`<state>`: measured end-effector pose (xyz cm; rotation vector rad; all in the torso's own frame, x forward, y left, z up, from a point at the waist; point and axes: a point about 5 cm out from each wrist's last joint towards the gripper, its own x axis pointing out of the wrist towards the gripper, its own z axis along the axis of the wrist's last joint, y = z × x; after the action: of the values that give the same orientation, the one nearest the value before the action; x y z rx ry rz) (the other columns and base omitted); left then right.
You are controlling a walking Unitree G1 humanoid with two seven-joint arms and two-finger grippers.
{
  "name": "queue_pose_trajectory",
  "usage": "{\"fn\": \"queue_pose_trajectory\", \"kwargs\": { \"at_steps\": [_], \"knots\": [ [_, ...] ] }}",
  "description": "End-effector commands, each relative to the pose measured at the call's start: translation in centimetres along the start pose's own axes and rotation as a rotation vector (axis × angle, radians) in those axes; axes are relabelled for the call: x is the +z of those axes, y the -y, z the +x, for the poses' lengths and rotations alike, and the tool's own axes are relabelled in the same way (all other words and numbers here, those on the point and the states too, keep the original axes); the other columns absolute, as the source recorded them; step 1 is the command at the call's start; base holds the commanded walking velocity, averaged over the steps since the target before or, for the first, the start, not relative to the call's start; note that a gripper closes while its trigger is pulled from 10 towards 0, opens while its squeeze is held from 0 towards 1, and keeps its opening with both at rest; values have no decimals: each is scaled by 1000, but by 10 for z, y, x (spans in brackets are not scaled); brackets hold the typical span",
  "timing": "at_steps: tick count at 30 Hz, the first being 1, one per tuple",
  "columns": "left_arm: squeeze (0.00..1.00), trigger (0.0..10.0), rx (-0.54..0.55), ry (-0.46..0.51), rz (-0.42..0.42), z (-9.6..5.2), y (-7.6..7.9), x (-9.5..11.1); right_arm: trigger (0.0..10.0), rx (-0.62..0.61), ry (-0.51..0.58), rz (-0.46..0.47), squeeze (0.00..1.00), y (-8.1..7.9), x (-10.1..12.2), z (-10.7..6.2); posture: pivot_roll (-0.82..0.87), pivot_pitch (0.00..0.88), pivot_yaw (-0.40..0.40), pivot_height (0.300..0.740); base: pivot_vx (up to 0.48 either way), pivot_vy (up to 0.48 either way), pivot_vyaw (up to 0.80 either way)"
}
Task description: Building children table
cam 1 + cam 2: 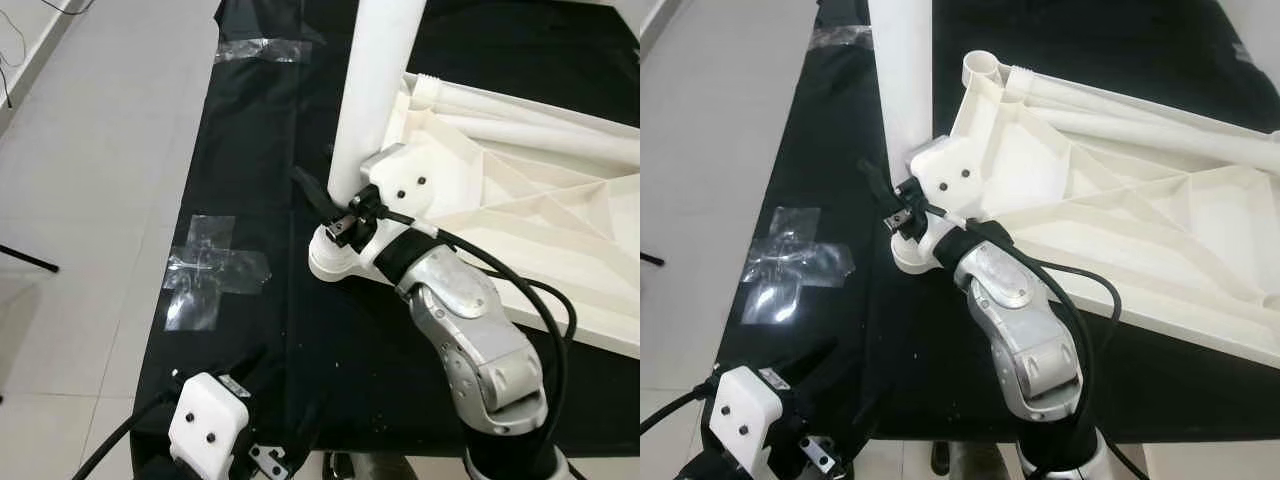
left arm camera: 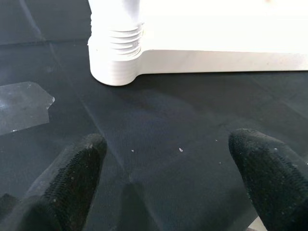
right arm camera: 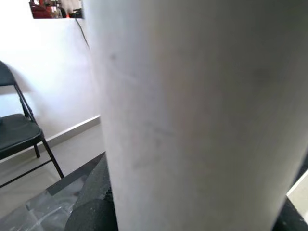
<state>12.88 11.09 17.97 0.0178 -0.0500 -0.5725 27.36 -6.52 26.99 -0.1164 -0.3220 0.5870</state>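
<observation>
Left pincer [image 1: 262, 358] sits at 7 o'clock in the left eye view, fingers spread wide over the black desk [image 1: 330, 350]. Right pincer [image 1: 325, 205] clamps the upright white leg [image 1: 375, 90] at the tabletop [image 1: 520, 230] corner, centre. Right wrist view: leg [image 3: 192, 115] between both fingers; folding chair [image 3: 17, 132] at 9 o'clock.

Honestly, nothing readable anywhere here: no text, labels, brand marks or numbers. The tall white plastic tube leg [image 1: 372, 90] the right end effector [image 1: 335, 205] is up against is blank, same for the white ribbed plastic table panel [image 1: 1160, 230] just beyond it. The clear tape cross [image 1: 212, 270] on the black cloth tabletop [image 1: 250, 150], ahead of the left end effector [image 2: 173, 178], has no print either.
</observation>
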Motion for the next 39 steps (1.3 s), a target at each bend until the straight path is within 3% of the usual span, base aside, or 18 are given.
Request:
{"fn": "queue_pose_trajectory", "kwargs": {
  "at_steps": [1,18,25,35,36,38,39],
  "knots": [
    [0,10000,1,-17,-18,-1,0,-6,10000,-74,-304,60,0,6,-54,-9,51,391,-88,740,0,0,0],
    [0,10000,1,-14,-10,2,-4,-9,10000,-310,-303,85,0,11,-49,-16,56,386,-80,740,0,0,0],
    [0,10000,-3,-11,-10,3,-5,-9,10000,-382,-346,120,0,-17,-56,-34,56,390,-72,740,0,0,0],
    [0,10000,18,-9,23,3,-9,-6,10000,-412,-335,119,0,-18,-57,-33,65,380,-70,740,0,0,0],
    [0,10000,74,2,77,2,-21,-1,10000,-432,-318,120,0,-15,-56,-32,69,373,-65,740,0,0,0],
    [0,10000,102,9,100,2,-27,1,10000,-441,-310,121,0,-14,-55,-33,69,373,-65,740,0,0,0],
    [0,10000,152,15,133,3,-40,4,10000,-445,-303,123,0,-14,-55,-32,78,364,-62,740,0,0,0]
  ]
}}
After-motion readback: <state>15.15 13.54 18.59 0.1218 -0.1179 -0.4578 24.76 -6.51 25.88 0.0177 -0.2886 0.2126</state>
